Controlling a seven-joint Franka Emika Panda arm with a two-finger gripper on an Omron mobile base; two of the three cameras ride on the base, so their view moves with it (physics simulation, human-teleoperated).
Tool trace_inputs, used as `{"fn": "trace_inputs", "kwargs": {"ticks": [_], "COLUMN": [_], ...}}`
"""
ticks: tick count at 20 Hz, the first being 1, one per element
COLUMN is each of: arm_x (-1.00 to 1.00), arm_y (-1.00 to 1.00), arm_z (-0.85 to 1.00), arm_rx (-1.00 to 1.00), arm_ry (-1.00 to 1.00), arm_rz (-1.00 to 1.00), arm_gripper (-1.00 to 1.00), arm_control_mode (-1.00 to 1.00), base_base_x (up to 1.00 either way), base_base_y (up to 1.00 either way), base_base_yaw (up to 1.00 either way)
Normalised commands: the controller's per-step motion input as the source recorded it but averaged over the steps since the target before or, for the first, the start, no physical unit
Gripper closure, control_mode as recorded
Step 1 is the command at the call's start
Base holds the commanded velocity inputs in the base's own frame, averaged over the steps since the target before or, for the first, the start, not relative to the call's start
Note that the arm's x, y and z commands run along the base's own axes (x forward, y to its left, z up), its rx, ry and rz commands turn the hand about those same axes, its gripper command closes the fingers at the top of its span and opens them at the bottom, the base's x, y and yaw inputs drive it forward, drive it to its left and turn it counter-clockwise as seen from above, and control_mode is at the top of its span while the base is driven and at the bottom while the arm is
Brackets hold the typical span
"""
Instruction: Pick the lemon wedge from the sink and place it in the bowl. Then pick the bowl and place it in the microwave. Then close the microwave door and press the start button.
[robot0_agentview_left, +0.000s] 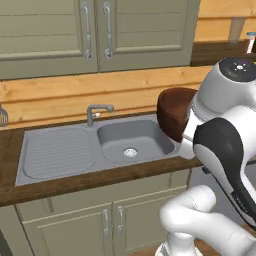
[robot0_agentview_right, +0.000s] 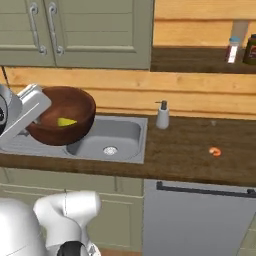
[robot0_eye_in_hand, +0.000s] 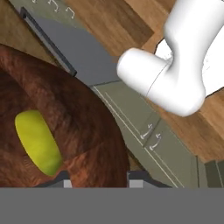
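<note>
Above the sink (robot0_agentview_right: 120, 137), claw (robot0_eye_in_hand: 98, 181) gripping bowl (robot0_agentview_right: 62, 121) with lemon wedge (robot0_agentview_right: 66, 121) inside

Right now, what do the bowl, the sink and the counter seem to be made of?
The bowl looks like dark wood or glazed ceramic: mottled reddish-brown, slight sheen; I cannot tell which. The sink looks like matte grey metal: even grey, ribbed drainboard, brighter steel drain. The counter looks like dark stained wood: brown with visible grain.
</note>
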Motion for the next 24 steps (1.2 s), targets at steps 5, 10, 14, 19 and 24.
{"fn": "trace_inputs", "kwargs": {"ticks": [5, 10, 14, 19, 24], "arm_x": [0.00, 0.00, 0.00, 0.00, 0.00], "arm_y": [0.00, 0.00, 0.00, 0.00, 0.00], "arm_z": [0.00, 0.00, 0.00, 0.00, 0.00], "arm_rx": [0.00, 0.00, 0.00, 0.00, 0.00], "arm_ry": [0.00, 0.00, 0.00, 0.00, 0.00], "arm_rz": [0.00, 0.00, 0.00, 0.00, 0.00], "arm_gripper": [1.00, 1.00, 1.00, 1.00, 1.00], "arm_control_mode": [1.00, 1.00, 1.00, 1.00, 1.00], "base_base_x": [-0.12, 0.00, 0.00, 0.00, 0.00], "base_base_y": [-0.30, -0.10, -0.04, 0.00, 0.00], "base_base_yaw": [-0.76, -0.89, -0.91, -0.94, -0.96]}}
